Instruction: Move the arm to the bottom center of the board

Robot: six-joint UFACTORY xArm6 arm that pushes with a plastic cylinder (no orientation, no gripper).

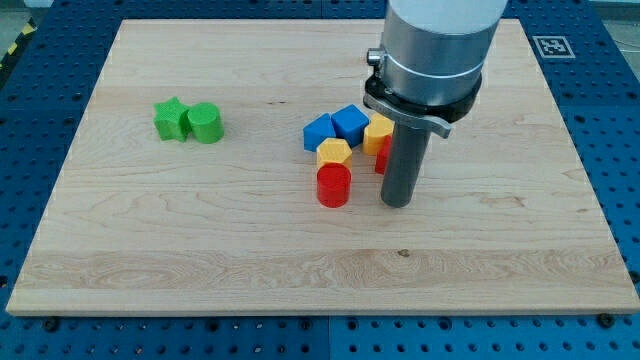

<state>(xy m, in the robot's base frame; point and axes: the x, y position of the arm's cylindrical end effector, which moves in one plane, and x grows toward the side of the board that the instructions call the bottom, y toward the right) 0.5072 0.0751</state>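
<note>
My tip [397,204] rests on the wooden board [300,270] a little right of centre. It stands just right of a red cylinder [333,186]. Above that lies a yellow hexagonal block [334,152]. Two blue blocks [318,131] [351,122] sit above it. Another yellow block [377,132] and a sliver of a red block [381,156] touch the rod's left side, partly hidden by it. A green star [171,118] and a green cylinder [205,123] sit together at the view's upper left.
The arm's grey body [432,50] hangs over the board's upper right. A blue pegboard table [30,120] surrounds the board. A fiducial marker [553,45] lies at the board's top right corner.
</note>
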